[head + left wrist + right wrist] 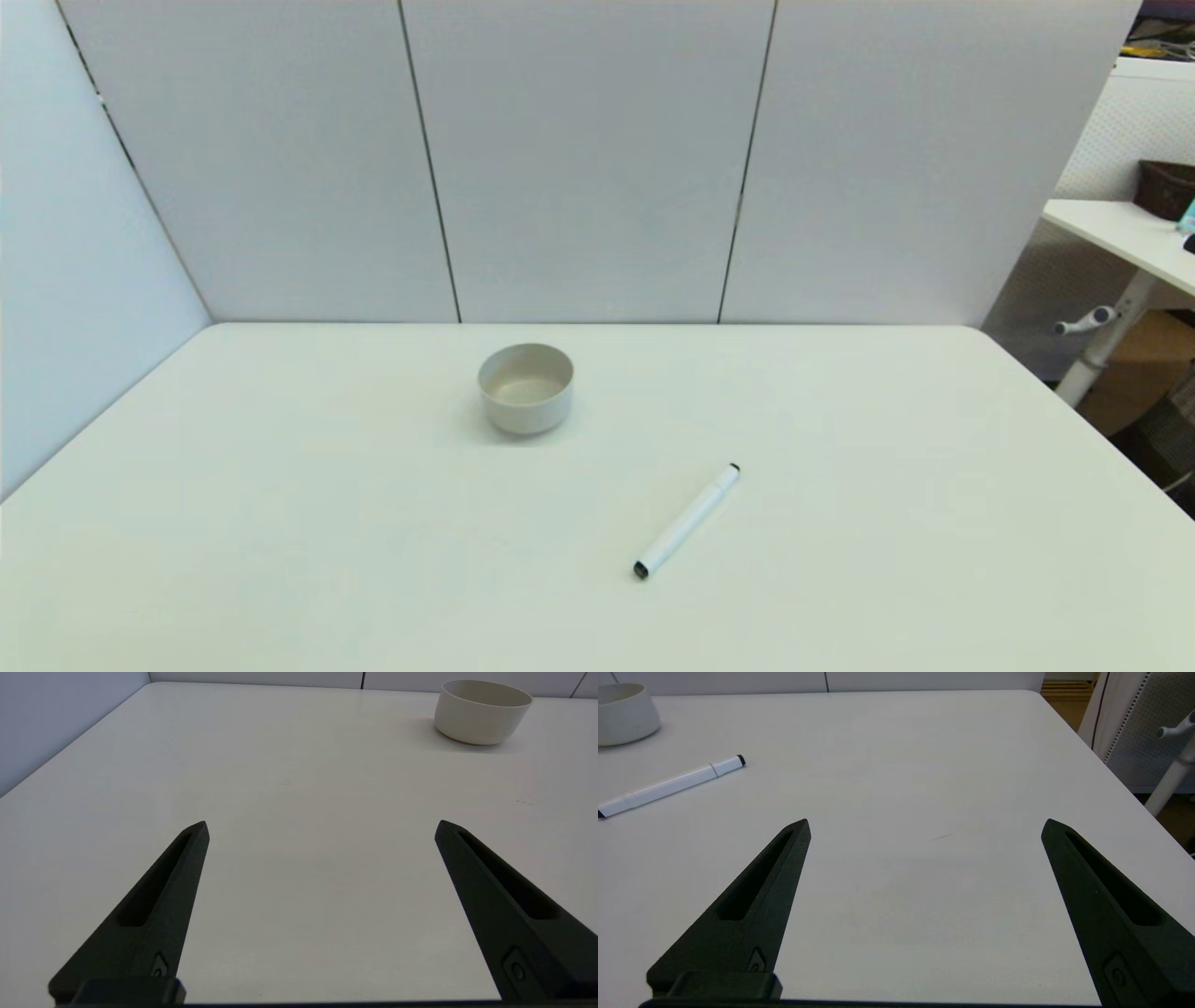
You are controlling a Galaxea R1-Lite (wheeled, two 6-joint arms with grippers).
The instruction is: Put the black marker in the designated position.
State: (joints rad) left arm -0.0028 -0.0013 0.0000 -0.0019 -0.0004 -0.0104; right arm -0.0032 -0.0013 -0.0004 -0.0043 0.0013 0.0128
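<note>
The black marker (688, 522), a slim white barrel with small black ends, lies flat and slanted on the white table (280, 523), right of centre and nearer to me than the bowl. It also shows in the right wrist view as the marker (668, 786). My right gripper (924, 823) hovers open over bare tabletop, well apart from the marker. My left gripper (322, 823) hovers open over bare tabletop on the left side. Neither arm shows in the head view. The designated position is plain tabletop with no marking to tell it by.
A small off-white bowl (526, 387) stands upright behind the marker, toward the back centre, seen too as the bowl (481, 711) and the bowl (623, 714). Grey partition panels (597, 159) close the back and left. The table's right edge drops off beside another desk (1120, 233).
</note>
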